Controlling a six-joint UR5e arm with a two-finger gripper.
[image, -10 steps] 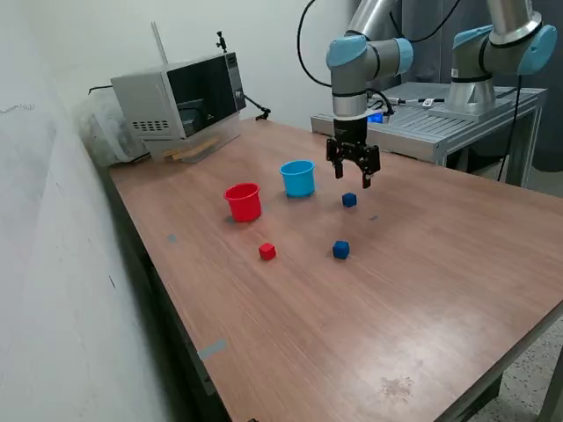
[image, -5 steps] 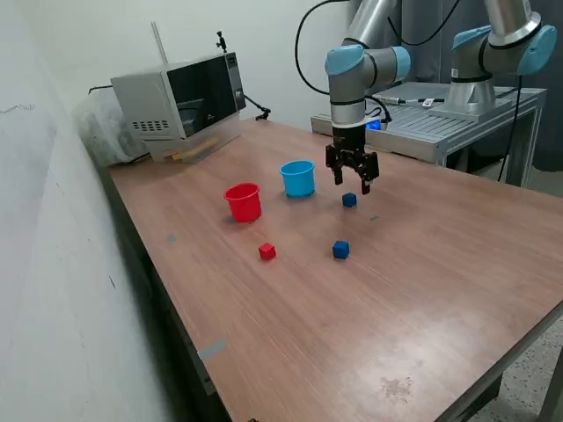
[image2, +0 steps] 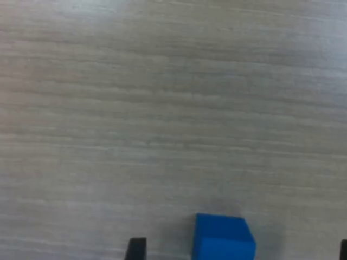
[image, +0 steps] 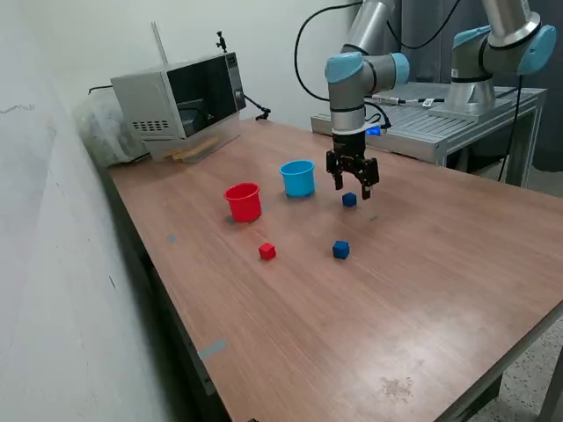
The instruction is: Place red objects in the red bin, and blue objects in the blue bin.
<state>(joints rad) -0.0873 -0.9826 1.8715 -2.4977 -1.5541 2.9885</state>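
Wooden table [image: 422,290] carries the red cup [image: 244,201] and light blue cup [image: 298,178] side by side, with a red cube [image: 266,251] and a dark blue cube [image: 340,250] lying nearer the camera, well apart. Gripper [image: 353,181] hangs just right of the blue cup in the exterior view, fingers spread wide, gripping nothing. Second dark blue cube [image2: 223,237] sits on the table directly beneath, between the fingertips [image2: 136,249], untouched.
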